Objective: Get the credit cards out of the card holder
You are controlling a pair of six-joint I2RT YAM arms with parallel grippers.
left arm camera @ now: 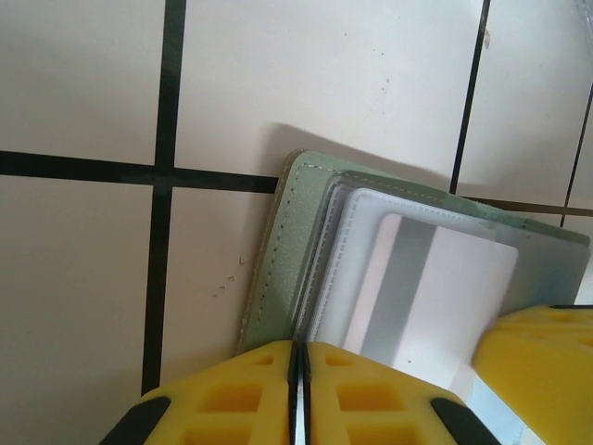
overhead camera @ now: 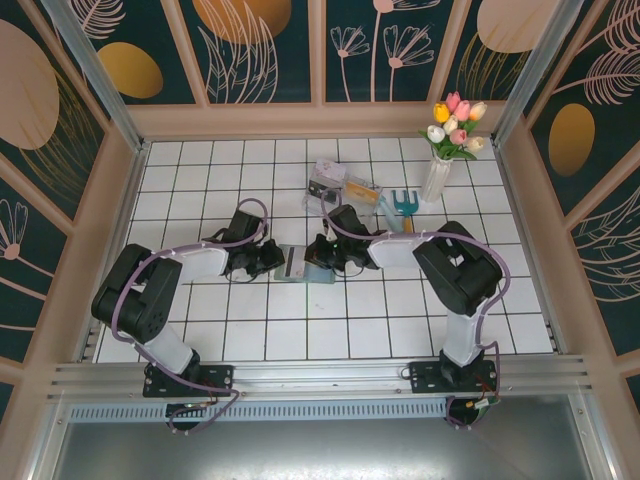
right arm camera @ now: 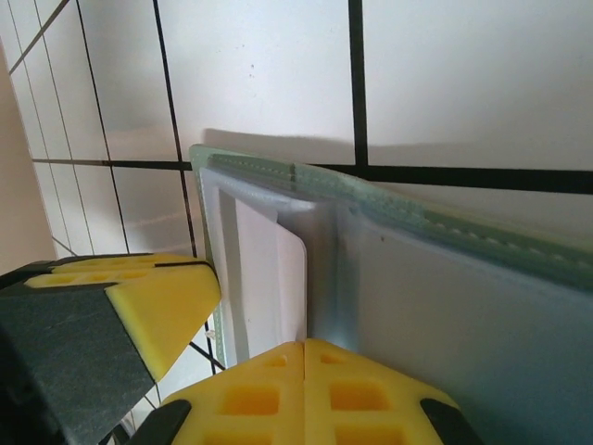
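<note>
A: Top view first. Where is the card holder?
B: Card holder lies flat on the white tiled table, mid-table, between the two arm ends. Left gripper is at its left edge and right gripper at its right, both touching or just beside it. Can't tell from up here how the jaws stand.
A: Anything else on the table?
B: Behind the holder, well apart from it: clear compartment tray, teal garden fork, white vase of tulips.
A: Left wrist view?
B: Left gripper has its pads pressed together, with only a thin seam between. The tips meet the near edge of the card holder, which is grey-green with a stitched rim and lies open. Credit card, pale with a grey stripe, sits inside a clear pocket.
A: Right wrist view?
B: Right gripper pads are pressed together too, tips at the fold of the clear sleeves. Can't tell whether a sleeve is caught between them. The card holder shows a green edge running tilted across. Credit card, white, is in the left pocket.
</note>
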